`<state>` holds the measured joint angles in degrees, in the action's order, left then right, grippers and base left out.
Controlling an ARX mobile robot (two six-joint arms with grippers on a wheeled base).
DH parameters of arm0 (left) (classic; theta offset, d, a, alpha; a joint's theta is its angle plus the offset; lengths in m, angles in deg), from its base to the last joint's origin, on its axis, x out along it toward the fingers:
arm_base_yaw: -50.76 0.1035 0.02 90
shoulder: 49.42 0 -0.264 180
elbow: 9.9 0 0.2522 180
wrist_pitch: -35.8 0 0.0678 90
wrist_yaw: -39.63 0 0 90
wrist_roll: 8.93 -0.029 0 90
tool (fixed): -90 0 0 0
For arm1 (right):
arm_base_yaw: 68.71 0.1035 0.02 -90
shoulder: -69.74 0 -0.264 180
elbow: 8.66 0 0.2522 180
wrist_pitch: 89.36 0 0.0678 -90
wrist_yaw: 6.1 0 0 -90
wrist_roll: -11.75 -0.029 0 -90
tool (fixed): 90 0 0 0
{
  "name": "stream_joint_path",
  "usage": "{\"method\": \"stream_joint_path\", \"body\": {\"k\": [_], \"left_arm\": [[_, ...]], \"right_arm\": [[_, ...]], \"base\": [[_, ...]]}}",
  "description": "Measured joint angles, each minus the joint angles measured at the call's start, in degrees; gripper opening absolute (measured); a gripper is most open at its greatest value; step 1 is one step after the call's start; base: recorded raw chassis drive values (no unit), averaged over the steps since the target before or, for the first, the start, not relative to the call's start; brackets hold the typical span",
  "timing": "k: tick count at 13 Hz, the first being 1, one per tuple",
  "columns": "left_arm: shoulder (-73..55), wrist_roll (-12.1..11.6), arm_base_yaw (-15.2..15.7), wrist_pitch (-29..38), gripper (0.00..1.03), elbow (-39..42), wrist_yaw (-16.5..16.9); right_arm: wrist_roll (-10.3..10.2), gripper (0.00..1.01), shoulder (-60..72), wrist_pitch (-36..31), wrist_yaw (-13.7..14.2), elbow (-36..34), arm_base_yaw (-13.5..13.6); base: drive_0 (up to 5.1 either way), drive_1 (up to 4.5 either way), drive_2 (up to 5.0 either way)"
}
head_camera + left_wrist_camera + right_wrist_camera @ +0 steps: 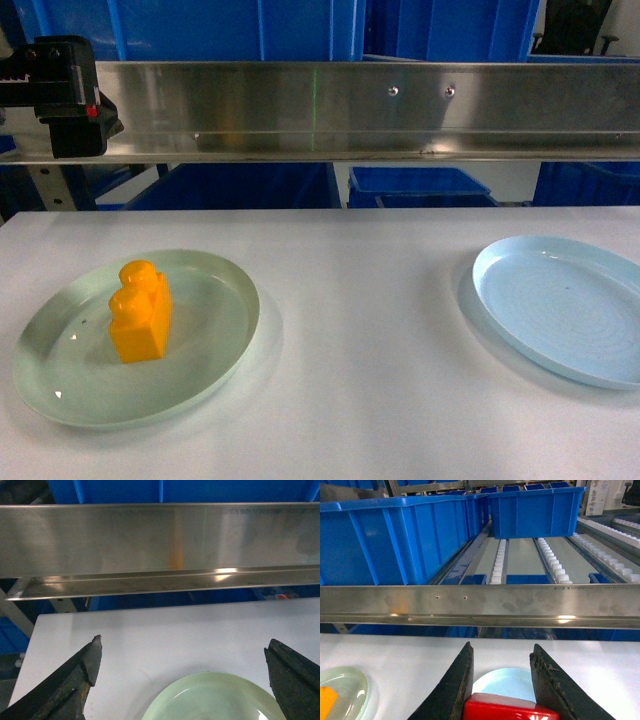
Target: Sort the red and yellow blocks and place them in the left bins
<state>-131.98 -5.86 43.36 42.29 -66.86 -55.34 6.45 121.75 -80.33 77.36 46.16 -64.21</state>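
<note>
**One block sorted, the red one still in your grip**

You have the yellow block [140, 311] standing upright in the pale green plate [215, 375] on the left side of the bench [360, 330], so that half of the sort looks done. The blue plate [520, 310] on the right is bare in the head view.

The red block [510, 707] is not down yet. Your right wrist camera shows it clamped between the fingers of the right end effector [502, 690], its top edge just visible at the bottom of the frame. It is held short of the blue plate [507, 682], with the green plate [350, 692] and a corner of the yellow block [326, 700] off to the left. The head view does not show this arm at all, so how high it sits over the bench cannot be told.

Your left end effector [182, 672] is spread wide and carries nothing, held high, short of the far rim of the green plate [215, 695].

What is left, as I judge it: the red block belongs in the free blue plate on the right, and it is still short of that plate, so you will need to set it down there.
</note>
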Motion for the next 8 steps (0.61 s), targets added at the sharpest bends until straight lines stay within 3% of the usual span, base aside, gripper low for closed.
{"method": "stream_joint_path", "body": {"k": [2, 3, 4, 5, 8], "left_arm": [[0.0, 0.0, 0.0, 0.0, 0.98, 0.0, 0.0], [0.9, 0.5, 0.1, -4.5, 0.98, -0.3, -0.5], [3.8, 3.2, 0.0, -12.2, 0.98, -1.5, 0.0], [2.3, 10.7, -2.7, -21.1, 0.98, -13.0, 0.1], [-4.0, 18.2, -6.4, -34.4, 0.98, -14.6, -0.1]], "right_arm": [[0.0, 0.28, 0.0, 0.0, 0.0, 0.0, 0.0], [0.0, 0.28, 0.0, 0.0, 0.0, 0.0, 0.0], [0.0, 0.28, 0.0, 0.0, 0.0, 0.0, 0.0], [0.0, 0.28, 0.0, 0.0, -0.1, 0.0, 0.0], [0.0, 0.28, 0.0, 0.0, -0.1, 0.0, 0.0]], "base": [[0.0, 0.00, 0.0], [0.0, 0.00, 0.0], [0.0, 0.00, 0.0], [0.0, 0.00, 0.0], [0.0, 0.00, 0.0]]}}
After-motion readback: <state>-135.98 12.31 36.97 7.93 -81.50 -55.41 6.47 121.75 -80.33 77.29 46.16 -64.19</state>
